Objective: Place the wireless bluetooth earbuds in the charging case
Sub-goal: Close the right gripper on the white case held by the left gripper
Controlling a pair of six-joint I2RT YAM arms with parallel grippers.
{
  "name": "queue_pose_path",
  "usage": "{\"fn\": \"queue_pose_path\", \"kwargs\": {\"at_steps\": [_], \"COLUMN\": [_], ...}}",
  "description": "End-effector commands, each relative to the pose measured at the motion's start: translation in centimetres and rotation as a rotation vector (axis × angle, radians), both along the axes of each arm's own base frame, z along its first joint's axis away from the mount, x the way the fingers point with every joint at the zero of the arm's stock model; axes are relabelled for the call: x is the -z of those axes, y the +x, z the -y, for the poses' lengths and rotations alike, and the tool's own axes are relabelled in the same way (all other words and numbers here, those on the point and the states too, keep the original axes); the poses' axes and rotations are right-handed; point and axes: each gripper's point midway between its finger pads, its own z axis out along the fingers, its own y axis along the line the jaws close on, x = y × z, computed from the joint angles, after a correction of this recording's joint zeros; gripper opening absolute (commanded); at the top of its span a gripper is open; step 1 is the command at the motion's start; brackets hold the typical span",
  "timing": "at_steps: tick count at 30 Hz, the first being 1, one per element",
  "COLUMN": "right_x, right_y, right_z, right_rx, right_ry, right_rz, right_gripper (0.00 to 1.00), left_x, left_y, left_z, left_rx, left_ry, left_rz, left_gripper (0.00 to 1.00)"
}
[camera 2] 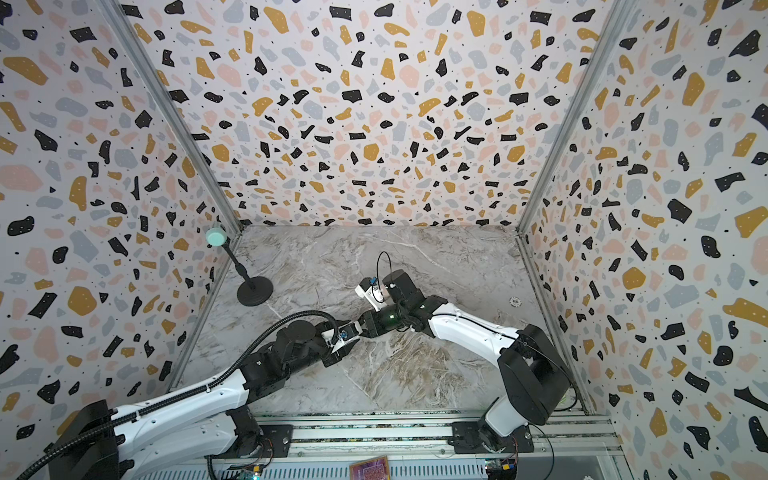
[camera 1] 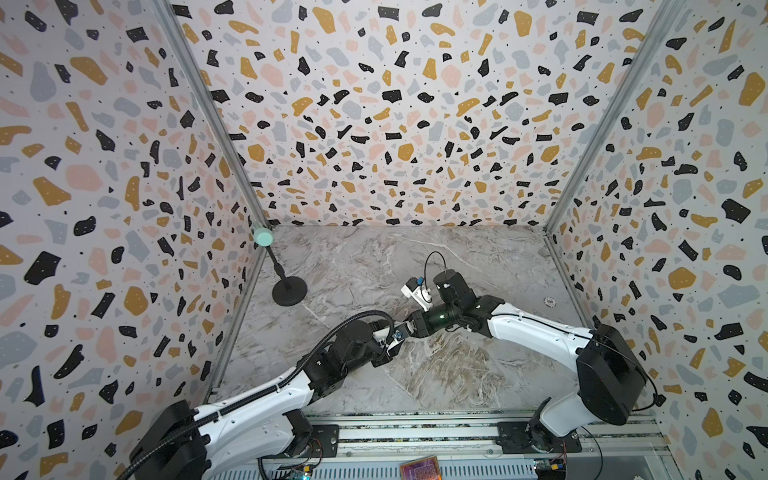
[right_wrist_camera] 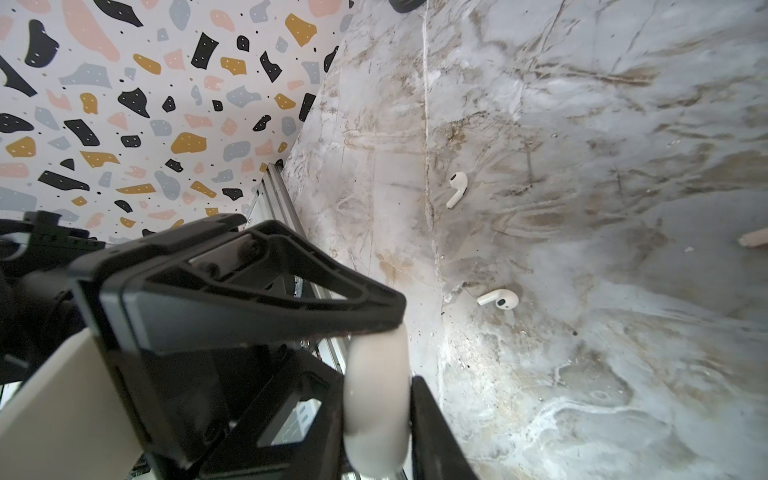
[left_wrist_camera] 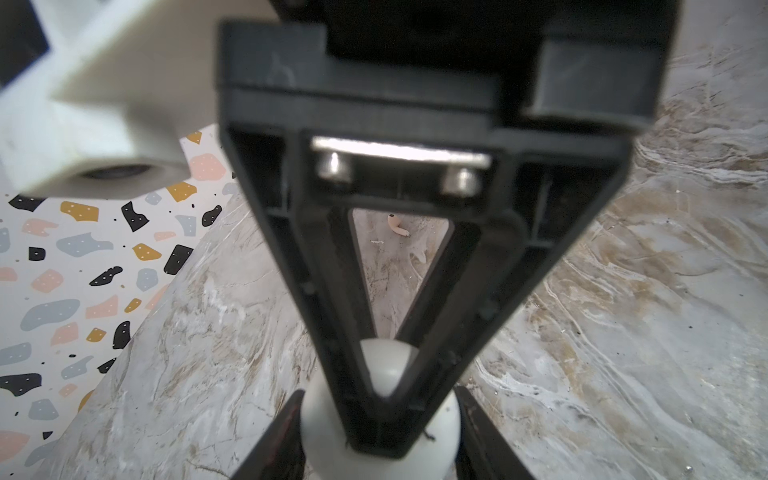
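White case (left_wrist_camera: 386,370) btw L fingers (left_wrist_camera: 278,444)

Robot lab, boxed-in test cell. Three walls (camera 1: 395,124) covered in speckled terrazzo print, joined at corners by bare aluminium posts (camera 1: 215,112). Bench (camera 1: 457,374) with grey marble pattern. Two white-and-black robot arms, left arm (camera 1: 257,399) and right arm (camera 1: 540,332), mounted on slotted aluminium rail (camera 1: 415,434) along near edge. Loose wires and bare circuit board (camera 1: 419,469) below rail. Small black stand (camera 1: 289,291) with mint-green head in far left corner. White camera block (camera 1: 415,293) with cable loop on right arm's wrist.
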Motion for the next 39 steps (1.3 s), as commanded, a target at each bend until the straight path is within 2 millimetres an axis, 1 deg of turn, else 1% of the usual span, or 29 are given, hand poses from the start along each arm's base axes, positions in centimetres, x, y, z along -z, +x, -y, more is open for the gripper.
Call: {"fn": "queue_pose_path", "kwargs": {"at_steps": [1, 6, 7, 11, 12, 14, 15, 16, 18, 19, 20, 22, 25, 28, 29, 31, 33, 34, 36, 39], "right_x": [-1.8, -1.7, -1.7, -1.7, -1.7, -1.9, -2.0, -2.1, -2.5, -2.7, -2.9, -3.4, -4.4, -5.9, -6.3, -7.3, -8.3, -8.8, -10.0, -11.6], "right_y": [-0.4, -0.4, -0.4, -0.4, -0.4, -0.3, -0.3, -0.2, 0.0, 0.1, 0.2, 0.6, 1.7, 2.3, 2.5, 2.4, 1.8, 1.4, 0.4, -1.4], "right_z": [-1.0, -1.0, -1.0, -1.0, -1.0, -1.1, -1.1, -1.0, -1.0, -0.9, -0.8, -0.4, 0.6, 2.0, 2.4, 3.1, 3.4, 3.5, 3.6, 3.8], "right_rx": [-0.044, -0.043, -0.041, -0.041, -0.041, -0.038, -0.039, -0.037, -0.032, -0.029, -0.027, -0.019, 0.006, 0.002, 0.002, -0.007, -0.031, -0.049, -0.084, -0.149], "right_ry": [0.053, 0.05, 0.05, 0.051, 0.051, 0.053, 0.054, 0.051, 0.051, 0.052, 0.057, 0.055, 0.061, 0.075, 0.076, 0.082, 0.1, 0.115, 0.161, 0.221], "right_rz": [0.019, 0.021, 0.022, 0.023, 0.022, 0.03, 0.032, 0.035, 0.046, 0.051, 0.057, 0.072, 0.101, 0.143, 0.16, 0.191, 0.226, 0.239, 0.271, 0.33], "right_gripper": [0.28, 0.29, 0.28, 0.18, 0.14, 0.05, 0.0, 0.0, 0.0, 0.0, 0.0, 0.0, 0.0, 0.0, 0.0, 0.0, 0.0, 0.0, 0.0, 0.0], "left_x": [-1.0, -1.4, -1.5, -1.6, -1.7, -1.9, -2.2, -2.4, -2.7, -3.0, -3.2, -3.9, -5.5, -8.1, -8.9, -11.0, -12.9, -13.4, -13.8, -13.9], "left_y": [0.5, 0.8, 0.9, 1.0, 1.0, 1.0, 1.0, 0.9, 0.5, 0.2, 0.1, -0.6, -1.4, -2.1, -2.2, -1.6, -1.0, -1.2, -2.7, -4.3], "left_z": [0.3, 0.3, 0.3, 0.3, 0.3, 0.4, 0.4, 0.6, 0.9, 1.0, 1.1, 1.3, 1.6, 1.5, 1.4, 0.6, -0.8, -1.1, -0.9, -0.9], "left_rx": [-0.01, -0.024, -0.028, -0.037, -0.041, -0.037, -0.039, -0.028, 0.003, 0.016, 0.025, 0.057, 0.086, 0.08, 0.063, -0.043, -0.161, -0.169, -0.108, -0.035], "left_ry": [-0.025, -0.034, -0.038, -0.043, -0.046, -0.055, -0.062, -0.066, -0.069, -0.078, -0.085, -0.101, -0.152, -0.236, -0.269, -0.378, -0.444, -0.446, -0.472, -0.549], "left_rz": [0.041, 0.048, 0.05, 0.05, 0.05, 0.051, 0.05, 0.049, 0.044, 0.042, 0.039, 0.027, -0.004, -0.053, -0.076, -0.154, -0.216, -0.244, -0.328, -0.473], "left_gripper": [0.0, 0.0, 0.0, 0.0, 0.05, 0.22, 0.28, 0.33, 0.49, 0.54, 0.66, 1.0, 1.0, 1.0, 1.0, 1.0, 1.0, 1.0, 1.0, 1.0]}}
